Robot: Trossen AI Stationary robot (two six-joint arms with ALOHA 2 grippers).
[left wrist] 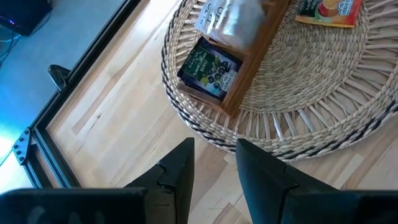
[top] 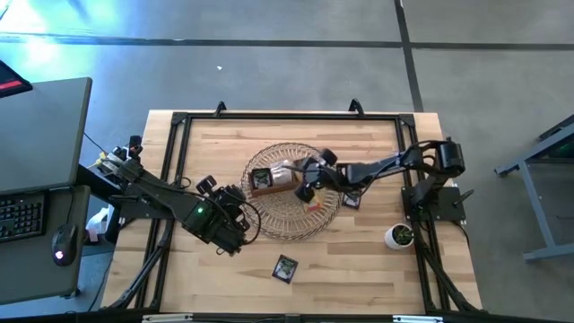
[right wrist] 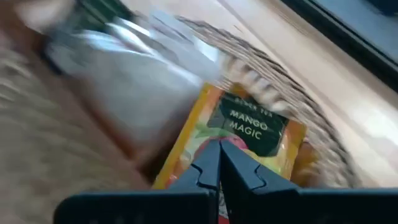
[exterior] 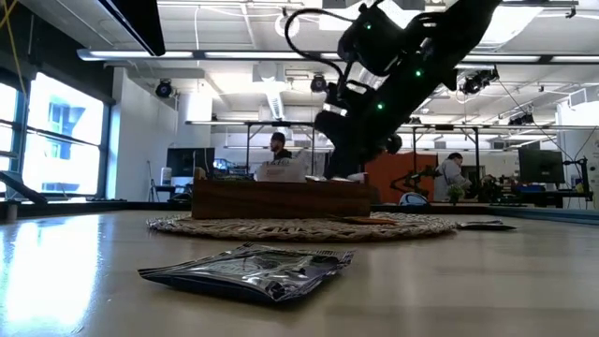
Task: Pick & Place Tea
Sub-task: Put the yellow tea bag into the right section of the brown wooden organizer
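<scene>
Our right gripper pinched shut over the orange mango sachet, apparently empty — missed pick likely; left gripper idled half-open at eight o'clock.

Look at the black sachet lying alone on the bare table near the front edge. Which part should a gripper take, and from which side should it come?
Probably from straight above, pinching a raised edge. The black sachet lies flat on the wooden table with nothing touching it, so no side blocks a descent. In the low view its crinkled foil puffs up slightly, so an edge may lift enough for the fingers.
</scene>
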